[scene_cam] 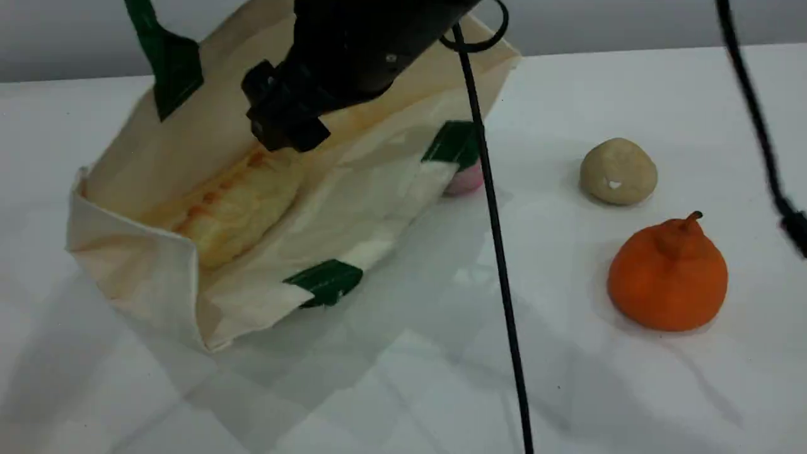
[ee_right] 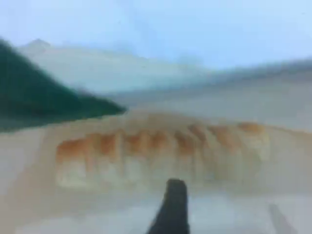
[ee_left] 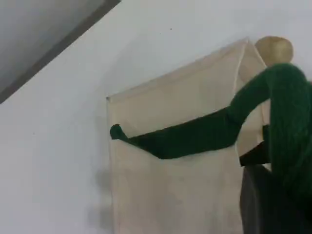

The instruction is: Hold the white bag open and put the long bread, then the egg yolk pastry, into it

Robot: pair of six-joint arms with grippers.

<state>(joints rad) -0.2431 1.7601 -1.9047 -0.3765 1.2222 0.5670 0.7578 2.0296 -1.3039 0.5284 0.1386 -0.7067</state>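
The white bag (scene_cam: 157,189) lies open at the left of the scene view, and the long bread (scene_cam: 236,208) rests inside it against the far wall. The right hand (scene_cam: 287,129) hangs just above the bread at upper centre. In its own wrist view the loaf lies free beyond one dark fingertip (ee_right: 171,204), so the hand looks spread wide and empty.

The left hand (ee_left: 273,195) is at the lower right of the left wrist view, closed on the green strap handle (ee_left: 195,136) and lifting that side of the bag.

The egg yolk pastry (scene_cam: 618,171) sits on the bench (scene_cam: 403,378) at the right, above the orange fruit (scene_cam: 667,277). A pink ball (scene_cam: 466,180) peeks out behind the bag's right edge.

The bread step appears done. The pastry comes next: the right hand would need to rise clear of the bag, cross rightward and close on the beige ball rather than the fruit, while the left keeps the mouth open.
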